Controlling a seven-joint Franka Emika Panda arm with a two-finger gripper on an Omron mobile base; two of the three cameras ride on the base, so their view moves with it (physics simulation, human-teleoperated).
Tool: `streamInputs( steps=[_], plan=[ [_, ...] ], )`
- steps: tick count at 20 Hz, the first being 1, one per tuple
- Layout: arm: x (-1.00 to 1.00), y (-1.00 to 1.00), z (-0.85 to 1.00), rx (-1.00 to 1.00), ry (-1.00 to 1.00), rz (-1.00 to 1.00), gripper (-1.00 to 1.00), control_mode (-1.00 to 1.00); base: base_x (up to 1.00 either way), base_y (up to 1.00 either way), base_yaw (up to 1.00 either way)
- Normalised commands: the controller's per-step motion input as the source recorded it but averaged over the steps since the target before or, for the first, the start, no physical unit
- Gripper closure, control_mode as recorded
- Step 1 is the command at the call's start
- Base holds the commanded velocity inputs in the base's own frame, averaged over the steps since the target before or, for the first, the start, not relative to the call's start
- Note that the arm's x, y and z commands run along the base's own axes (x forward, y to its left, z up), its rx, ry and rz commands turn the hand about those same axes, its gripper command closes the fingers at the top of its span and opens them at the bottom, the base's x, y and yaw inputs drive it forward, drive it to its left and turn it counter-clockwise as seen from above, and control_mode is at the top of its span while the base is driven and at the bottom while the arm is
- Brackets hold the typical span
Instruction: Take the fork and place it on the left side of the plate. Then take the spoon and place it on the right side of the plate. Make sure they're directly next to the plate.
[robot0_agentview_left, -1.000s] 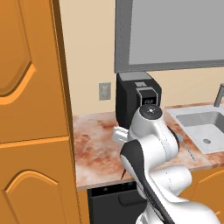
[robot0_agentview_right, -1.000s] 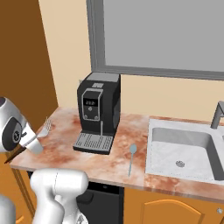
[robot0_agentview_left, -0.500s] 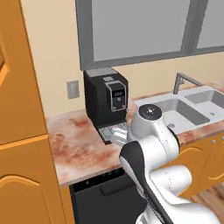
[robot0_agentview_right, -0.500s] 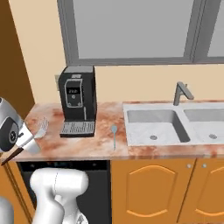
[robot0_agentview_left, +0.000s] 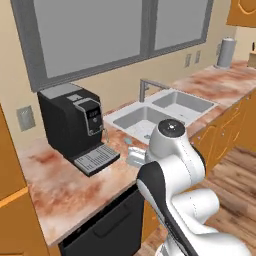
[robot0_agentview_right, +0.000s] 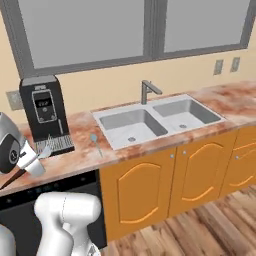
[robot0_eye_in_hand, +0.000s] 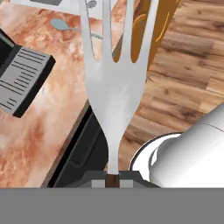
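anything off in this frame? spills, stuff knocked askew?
Nothing spilled or damaged. The fork is gripped by its handle end, tines pointing away from the hand. The spoon lies flat on the counter between the coffee machine and the sink, angled, near the front edge.

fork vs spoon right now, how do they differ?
The fork is clamped in the shut gripper, off the counter; the spoon lies flat on the counter beside the sink. The fork ends in tines, the spoon in a small bowl. Both have silvery metal heads.
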Motion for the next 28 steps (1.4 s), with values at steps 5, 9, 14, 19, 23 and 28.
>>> streamInputs(
  steps=[5, 9, 14, 19, 23, 28],
  plan=[
    [0.00, 0.00, 0.00, 0.00, 0.00, 0.00, 1.00, 1.00, -0.38, 0.37, -0.59],
    [0.00, 0.00, 0.00, 0.00, 0.00, 0.00, 1.00, 1.00, -0.70, 0.30, -0.55],
    [0.00, 0.00, 0.00, 0.00, 0.00, 0.00, 1.00, 1.00, -0.90, 0.20, -0.47],
    [0.00, 0.00, 0.00, 0.00, 0.00, 0.00, 1.00, 1.00, -0.93, 0.02, -0.40],
    [0.00, 0.00, 0.00, 0.00, 0.00, 0.00, 1.00, 1.00, -1.00, -0.04, -0.36],
    [0.00, 0.00, 0.00, 0.00, 0.00, 0.00, 1.00, 1.00, -1.00, -0.15, -0.36]
  ],
)
